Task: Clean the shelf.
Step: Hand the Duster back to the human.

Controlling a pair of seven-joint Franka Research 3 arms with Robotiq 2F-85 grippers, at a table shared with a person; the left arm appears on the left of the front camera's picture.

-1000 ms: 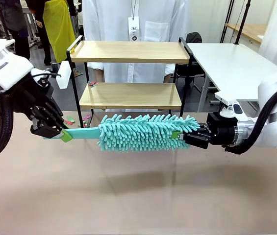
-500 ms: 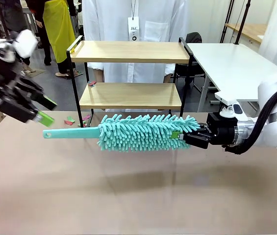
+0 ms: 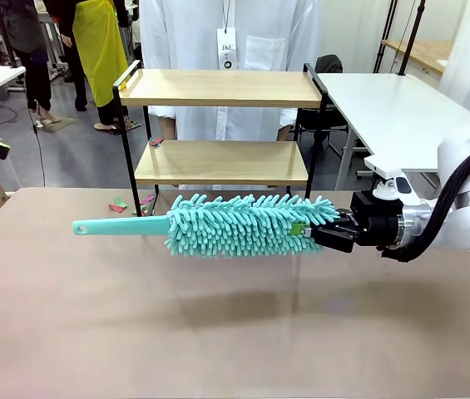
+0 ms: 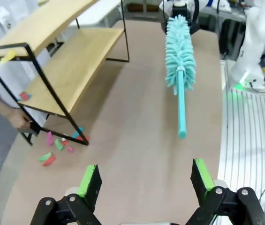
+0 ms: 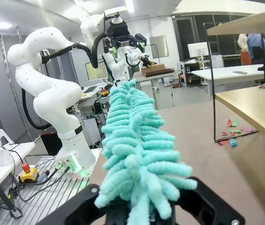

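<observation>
Now R gripper (image 3: 305, 232) clamps duster (image 3: 243, 224) level; L gripper (image 4: 144, 180) wide, apart.

Right gripper (image 3: 305, 230) is clamped tight, arm reaching in level from the right; left gripper (image 4: 144, 180) is pulled way left, jaws wide open.

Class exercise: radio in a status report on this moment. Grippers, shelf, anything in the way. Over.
Left gripper open, empty. Right gripper shut on duster, held above the table. Shelf boards have a few scraps on them. Coloured scraps by its foot.
</observation>
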